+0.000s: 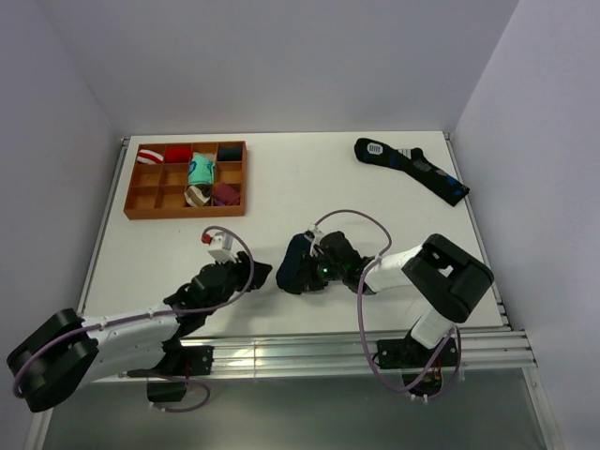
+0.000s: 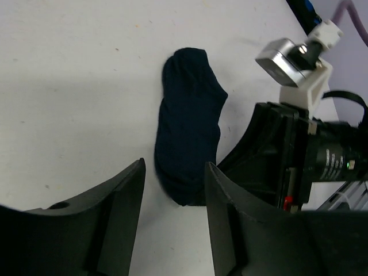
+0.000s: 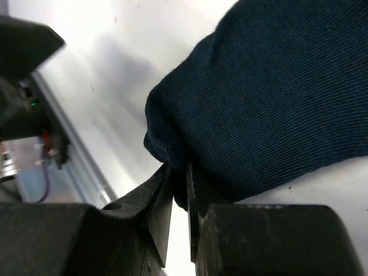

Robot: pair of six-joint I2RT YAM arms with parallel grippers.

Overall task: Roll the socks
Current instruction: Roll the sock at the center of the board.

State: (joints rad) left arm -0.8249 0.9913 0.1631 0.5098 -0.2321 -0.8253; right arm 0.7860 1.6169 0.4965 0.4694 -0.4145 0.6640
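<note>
Navy socks (image 1: 292, 262) lie mid-counter (image 1: 309, 178), between the arms. The right claw (image 3: 179, 178) is pinched on their hem; the left claw (image 2: 172, 172) stands apart, empty, alongside. Best to hold the hem taut and roll evenly.

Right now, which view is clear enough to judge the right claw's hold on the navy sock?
Right wrist view: navy sock knit is sharp, right claw a dark silhouette pinching its edge. Left wrist view: sock crisp, evenly lit. Top external view: sock blends into the black claw.
</note>
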